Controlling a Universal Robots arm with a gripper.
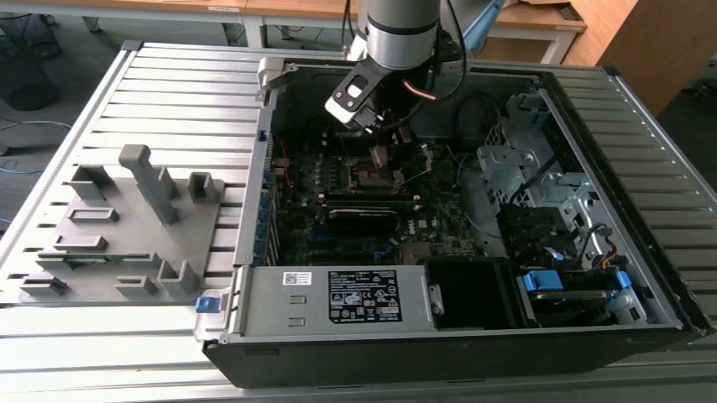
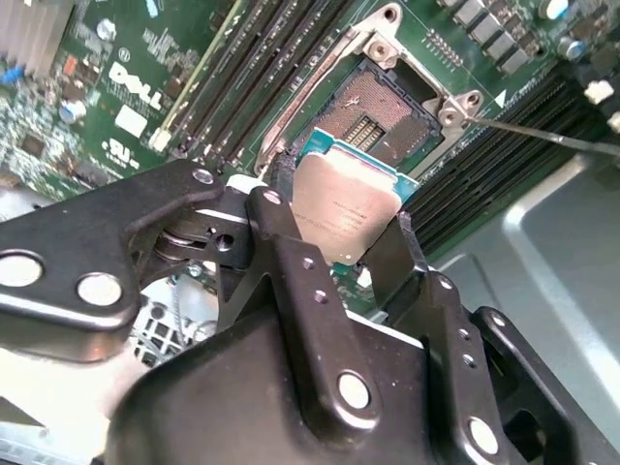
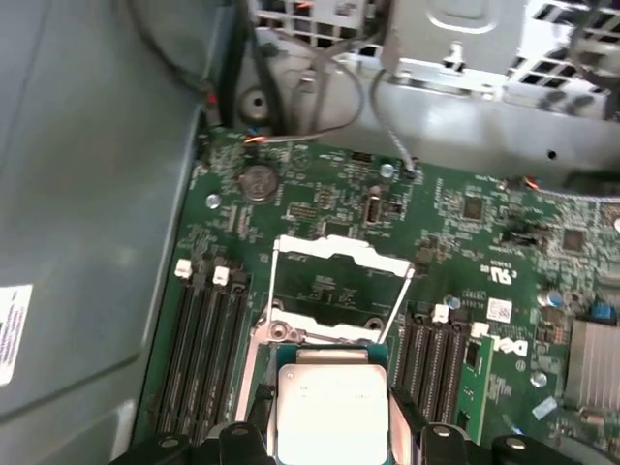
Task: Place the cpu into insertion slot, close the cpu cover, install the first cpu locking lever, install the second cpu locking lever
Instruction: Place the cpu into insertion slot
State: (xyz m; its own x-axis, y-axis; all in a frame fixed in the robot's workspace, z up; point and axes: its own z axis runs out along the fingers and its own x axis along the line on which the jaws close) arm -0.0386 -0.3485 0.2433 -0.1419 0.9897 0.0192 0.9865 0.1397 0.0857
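Step in hand: seating the cpu. Judged early, since the cover and both levers are not yet done.
Gripper: black two-finger gripper [image 2: 339,228], jaws clamped on two opposite edges of the chip.
Cpu: small flat square chip with a silvery-grey metal top and green rim [image 2: 344,199]. It is held off the board, close above the insertion slot. Whether it sits squarely over the slot cannot be told.
Insertion slot: small square dark socket with a metal rim [image 2: 383,111], set in green circuit board. It is bare, with its contact field exposed.
Cpu cover: thin silvery square metal frame with a window [image 3: 339,250], swung open beside the insertion slot, with board showing through the window.
Lever: thin silvery wire rod [image 2: 552,137], released and angling away from one corner of the insertion slot.
Good practice (a judgement, not an observation): bring the chip level and match its corner and notches to the insertion slot. Lower it straight, with no sliding across the contacts. Let go only once it lies flat inside the rim.
Risk: a tilted or offset drop could bend the contacts, and the fingers could catch the open cover.
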